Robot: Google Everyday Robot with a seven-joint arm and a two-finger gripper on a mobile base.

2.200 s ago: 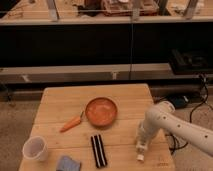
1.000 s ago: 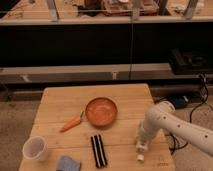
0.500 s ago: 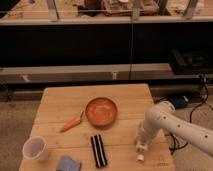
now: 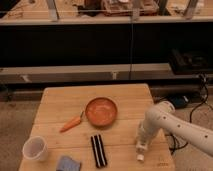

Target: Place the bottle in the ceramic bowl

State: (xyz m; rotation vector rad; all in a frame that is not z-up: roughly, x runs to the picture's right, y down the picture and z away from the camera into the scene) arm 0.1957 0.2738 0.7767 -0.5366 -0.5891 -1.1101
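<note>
At the lower right of the tabletop (image 4: pixel 60 102), the hand (image 4: pixel 142 145) is closed narrow around the bottle (image 4: pixel 140 156), low over the wood. It looks like the grasp step; next comes lifting it up-left over the bowl (image 4: pixel 101 111).

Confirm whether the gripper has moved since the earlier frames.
No. The gripper stays low over the front right corner of the table, shut on the bottle, at the same gap right of the black striped bar.
</note>
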